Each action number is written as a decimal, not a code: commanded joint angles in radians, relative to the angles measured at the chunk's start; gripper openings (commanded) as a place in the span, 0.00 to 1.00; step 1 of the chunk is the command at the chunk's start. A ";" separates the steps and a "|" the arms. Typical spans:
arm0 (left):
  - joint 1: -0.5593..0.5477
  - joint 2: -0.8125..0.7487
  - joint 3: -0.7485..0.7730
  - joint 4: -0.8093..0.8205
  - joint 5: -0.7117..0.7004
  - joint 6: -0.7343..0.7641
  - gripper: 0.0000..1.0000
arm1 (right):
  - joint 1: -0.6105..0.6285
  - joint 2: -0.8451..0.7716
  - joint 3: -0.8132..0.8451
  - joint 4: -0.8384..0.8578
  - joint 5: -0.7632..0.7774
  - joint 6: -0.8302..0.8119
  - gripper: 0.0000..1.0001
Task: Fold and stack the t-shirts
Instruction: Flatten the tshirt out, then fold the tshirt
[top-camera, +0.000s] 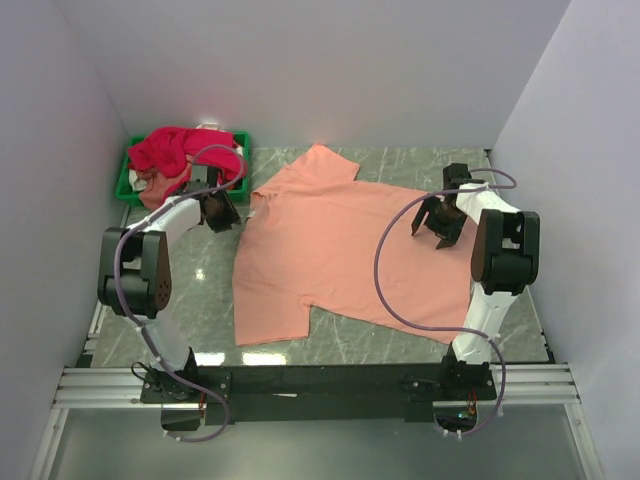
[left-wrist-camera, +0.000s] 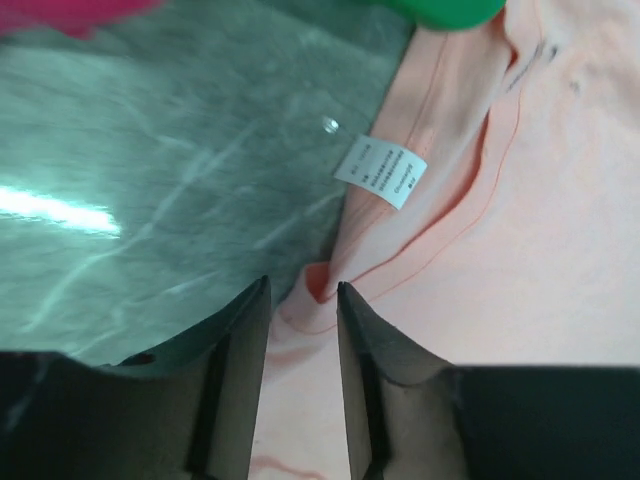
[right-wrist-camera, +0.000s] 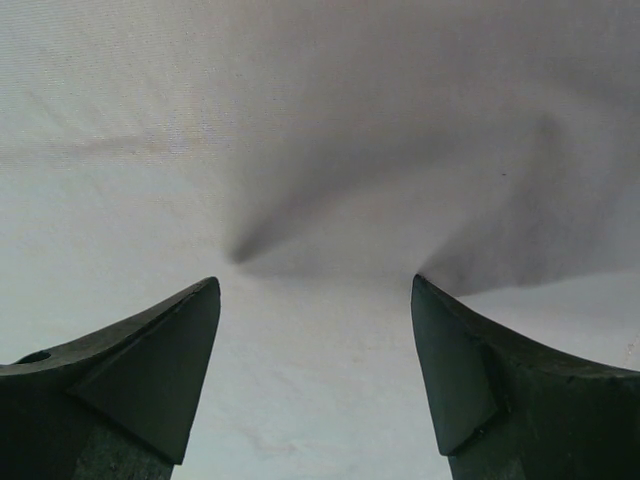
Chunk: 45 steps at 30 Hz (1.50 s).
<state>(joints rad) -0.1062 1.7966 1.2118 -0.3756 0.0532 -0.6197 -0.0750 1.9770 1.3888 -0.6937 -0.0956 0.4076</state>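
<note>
**Salmon-peach t-shirt (top-camera: 340, 250) lies spread beside the green bin (top-camera: 124, 186), a gripper at each end**

From above, you see the salmon-peach t-shirt laid open and mostly flat on the marbled table (top-camera: 200, 290). Its collar end lies just beside the green bin's near right corner and its body stretches away from the bin to the right. One sleeve points up past the bin's right side and the other lies towards the arms' bases. Inside the bin, the crimson-pink t-shirts (top-camera: 175, 150) sit in a loose heap that rises above the rim.

Your left gripper (left-wrist-camera: 303, 287) is low over the table just in front of the bin's near right corner, right at the collar edge. Its wrist camera shows the fingers drawn in to a narrow gap, with peach cloth visible between them. A small raised fold of the collar sits at the mouth of that gap, and nothing looks clamped. A white care label (left-wrist-camera: 380, 172) lies turned out on the collar just beyond the tips, and a sliver of the bin shows above it.

Your right gripper (right-wrist-camera: 315, 280) is well apart from the bin, at the far end of the shirt from it, above the hem. Its fingers stand wide apart and hold nothing. The cloth below them shows one soft crease running away from between the tips
</note>
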 joint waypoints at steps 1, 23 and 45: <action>0.000 -0.071 0.048 -0.091 -0.134 0.041 0.40 | -0.016 0.026 -0.004 -0.015 0.028 0.002 0.84; -0.059 -0.060 -0.075 0.121 0.102 -0.100 0.47 | -0.144 0.022 -0.034 -0.024 0.074 0.002 0.82; -0.201 0.245 0.202 0.193 0.183 -0.160 0.46 | -0.152 0.029 -0.013 -0.027 0.048 0.004 0.82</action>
<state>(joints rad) -0.3149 1.9999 1.3563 -0.2161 0.2142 -0.7727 -0.2123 1.9793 1.3872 -0.7029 -0.0872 0.4225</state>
